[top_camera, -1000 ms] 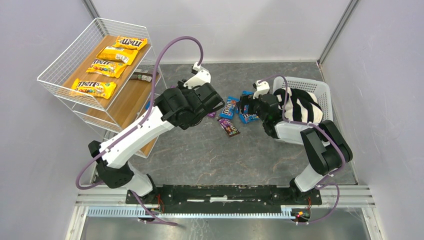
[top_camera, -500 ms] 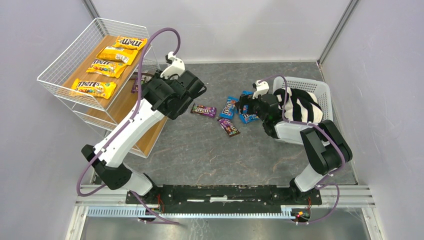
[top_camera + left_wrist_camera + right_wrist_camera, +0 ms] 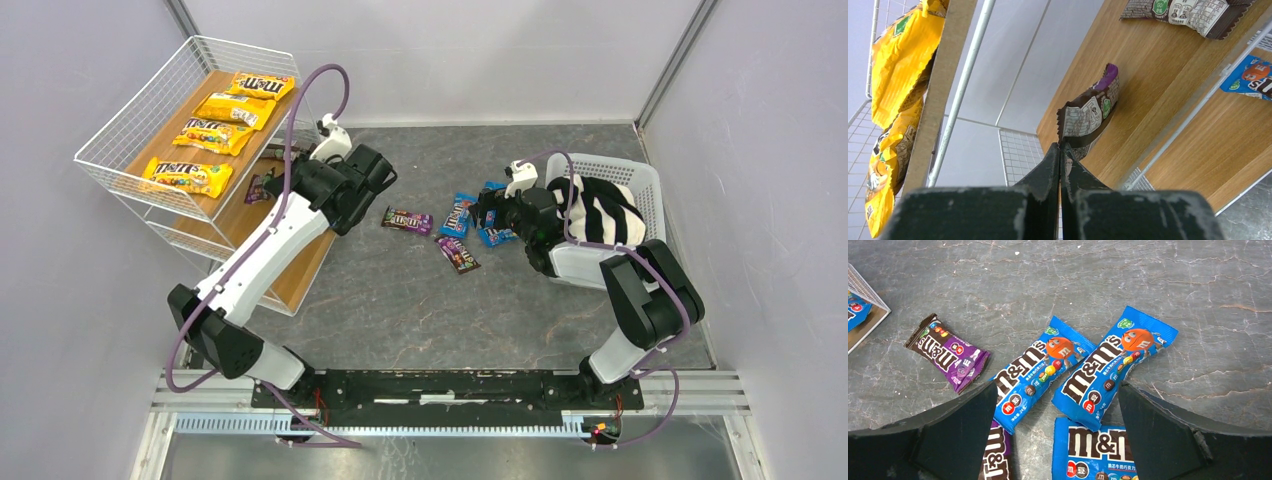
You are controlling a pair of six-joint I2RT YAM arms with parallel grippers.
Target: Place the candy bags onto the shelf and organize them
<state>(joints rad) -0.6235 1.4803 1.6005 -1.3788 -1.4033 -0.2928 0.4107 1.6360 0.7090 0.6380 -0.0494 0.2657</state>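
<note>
My left gripper (image 3: 280, 186) (image 3: 1060, 148) is shut on the edge of a dark purple-brown candy bag (image 3: 1089, 114) (image 3: 258, 187), holding it over the middle wood board of the shelf (image 3: 120, 165). Another brown bag (image 3: 1188, 12) lies further along that board. A blue bag (image 3: 1255, 77) lies on the lower board. Several yellow bags (image 3: 215, 134) lie on the top board. My right gripper (image 3: 490, 215) (image 3: 1056, 390) is open and empty, low over three blue bags (image 3: 1115, 371) on the table. Two purple bags (image 3: 407, 221) (image 3: 458, 254) lie on the table beside them.
A white lattice basket (image 3: 645, 180) with a black-and-white striped cloth (image 3: 600, 210) stands right behind my right arm. The shelf's wire frame (image 3: 970, 80) is close around my left gripper. Grey walls enclose the table.
My left arm has swung left from the middle of the table to the shelf, carrying the purple-brown bag. The right arm has not moved.
</note>
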